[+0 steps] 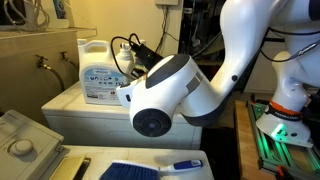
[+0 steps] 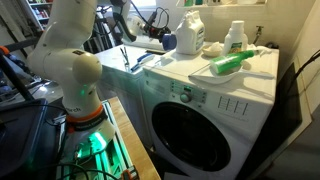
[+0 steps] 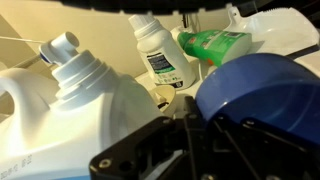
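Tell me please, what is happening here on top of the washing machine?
The robot arm's claw appears to grip a blue cap right next to a large white detergent jug, whose spout is uncovered. The jug stands on top of a front-loading washing machine. Further along the same top, a smaller white bottle stands upright, and a green bottle lies on its side.

Blue cap (image 3: 255, 95) was glossy, smooth plastic; white jug (image 3: 60, 125) smooth semi-matt plastic; green bottle (image 3: 215, 42) glossy plastic; washer top (image 2: 185, 70) glossy white painted metal.
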You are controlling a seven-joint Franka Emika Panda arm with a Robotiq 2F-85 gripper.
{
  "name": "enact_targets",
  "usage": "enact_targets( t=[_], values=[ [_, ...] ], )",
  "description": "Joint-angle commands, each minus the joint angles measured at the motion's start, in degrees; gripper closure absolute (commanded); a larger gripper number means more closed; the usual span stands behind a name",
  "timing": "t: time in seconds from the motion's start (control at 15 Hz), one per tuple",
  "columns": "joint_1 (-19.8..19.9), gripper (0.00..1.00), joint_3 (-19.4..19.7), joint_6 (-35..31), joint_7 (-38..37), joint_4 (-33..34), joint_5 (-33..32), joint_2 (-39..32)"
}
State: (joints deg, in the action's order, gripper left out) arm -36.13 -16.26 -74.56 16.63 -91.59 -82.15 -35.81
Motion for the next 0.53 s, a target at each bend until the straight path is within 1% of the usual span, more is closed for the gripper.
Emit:
enact_targets(
  t=[0.0, 0.2, 0.47],
  values=[
    [-1.5, 0.98, 1.0, 2.8, -1.5, -0.3, -4.1, -2.5],
    [-2.6, 0.98, 1.6, 4.8, -3.7, -0.8, -7.8, -4.6],
    [-4.2, 0.98, 1.8, 6.5, -9.5, 0.0, -11.0, -8.6]
  ],
)
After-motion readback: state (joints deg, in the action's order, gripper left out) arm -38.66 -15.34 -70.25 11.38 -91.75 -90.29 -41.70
